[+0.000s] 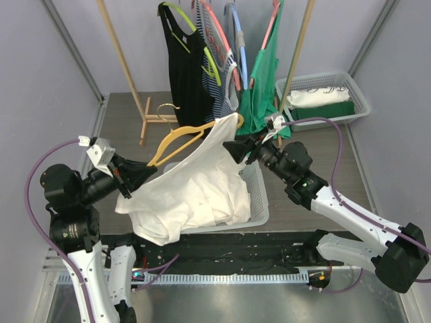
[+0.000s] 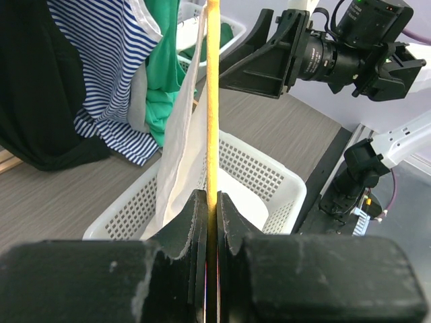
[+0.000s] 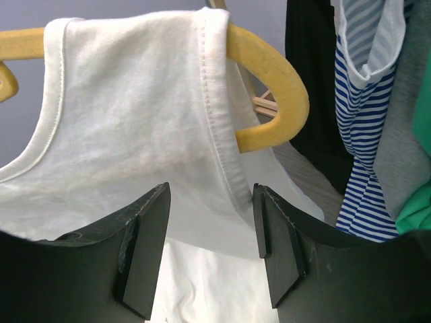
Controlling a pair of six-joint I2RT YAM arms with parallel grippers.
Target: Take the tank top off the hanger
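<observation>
A white tank top (image 1: 195, 182) hangs from a yellow hanger (image 1: 176, 140) above a white basket (image 1: 258, 195). My left gripper (image 1: 149, 173) is shut on the hanger's left end; in the left wrist view the yellow bar (image 2: 213, 101) runs up from between the closed fingers (image 2: 196, 222). My right gripper (image 1: 237, 149) is open at the hanger's right end. In the right wrist view the tank top's strap (image 3: 219, 108) drapes over the hanger tip (image 3: 273, 101), and the fabric lies between the open fingers (image 3: 276, 249).
A wooden rack (image 1: 124, 54) behind holds black (image 1: 185, 67), striped (image 1: 219, 81) and green (image 1: 262, 87) garments on coloured hangers. A second basket (image 1: 326, 97) with folded clothes stands at the back right. Grey walls close both sides.
</observation>
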